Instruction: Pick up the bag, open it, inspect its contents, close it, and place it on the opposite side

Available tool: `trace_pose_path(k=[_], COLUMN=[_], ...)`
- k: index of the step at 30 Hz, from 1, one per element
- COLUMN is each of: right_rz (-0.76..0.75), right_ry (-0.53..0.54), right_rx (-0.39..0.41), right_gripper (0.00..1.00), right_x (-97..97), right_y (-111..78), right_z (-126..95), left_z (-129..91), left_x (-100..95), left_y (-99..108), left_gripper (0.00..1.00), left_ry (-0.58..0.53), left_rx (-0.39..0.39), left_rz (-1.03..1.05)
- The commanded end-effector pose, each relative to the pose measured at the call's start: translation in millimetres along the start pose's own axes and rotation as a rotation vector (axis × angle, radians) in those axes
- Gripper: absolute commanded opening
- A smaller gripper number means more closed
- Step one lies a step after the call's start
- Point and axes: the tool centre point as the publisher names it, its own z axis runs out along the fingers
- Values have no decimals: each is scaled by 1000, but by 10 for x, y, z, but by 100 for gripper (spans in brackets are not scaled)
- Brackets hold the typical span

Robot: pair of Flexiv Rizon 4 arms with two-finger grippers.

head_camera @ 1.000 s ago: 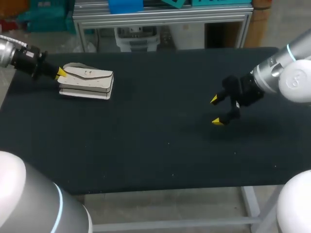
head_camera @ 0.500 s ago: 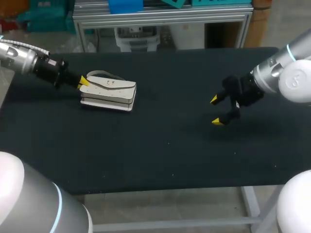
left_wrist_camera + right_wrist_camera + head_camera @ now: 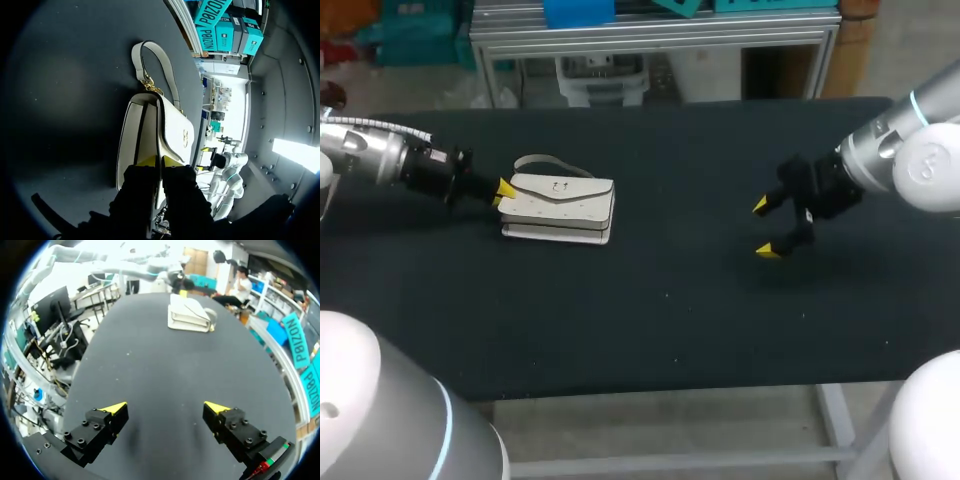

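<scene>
On the black surface (image 3: 670, 330) the closed white handbag (image 3: 565, 200) is left lying left of middle, its left end clamped in the left gripper's (image 3: 505, 190) jaws, the right gripper's (image 3: 765, 228) jaws held apart at the right; lifting, opening, inspection, closing and placing are judged outstanding.

Black table (image 3: 650, 330), seen from above and behind, its matte top stretching nearly from one side of the head view to the other. Scattered over the dark surface, a few tiny pale specks (image 3: 667, 295), mostly toward the near half. Below the near edge, a pale grey metal leg (image 3: 832, 420) at the right-hand corner, slanting down and outward. Joined to it, a matching crossbar (image 3: 670, 462) running level beneath the front. From both wrist cameras, the same dark top again, dull, even and unpatterned.
</scene>
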Motion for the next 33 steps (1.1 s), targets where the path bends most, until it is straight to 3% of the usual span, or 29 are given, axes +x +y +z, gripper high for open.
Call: trace_pose_path(k=[1,6,11,19,30,33], right_rz=[-1,-1,-1,-1,-1,-1], right_ry=[-1,-1,-1,-1,-1,-1], right_rx=[-2,-2,-2,-2,-2,-2], right_gripper=[100,100,100,100,100,100], right_x=[6,6,6,6,6,6], right_y=[-5,-5,-5,-5,-5,-5], right_z=[1,1,1,1,1,1], left_z=[0,0,319,654,1110,1184], left_x=[9,9,11,126,393,435], left_y=[67,67,287,512,645,658], left_gripper=[0,0,0,0,0,0], left_ry=[0,0,18,44,61,52], left_rx=[413,413,466,361,374,346], left_rz=[0,0,-3,28,24,25])
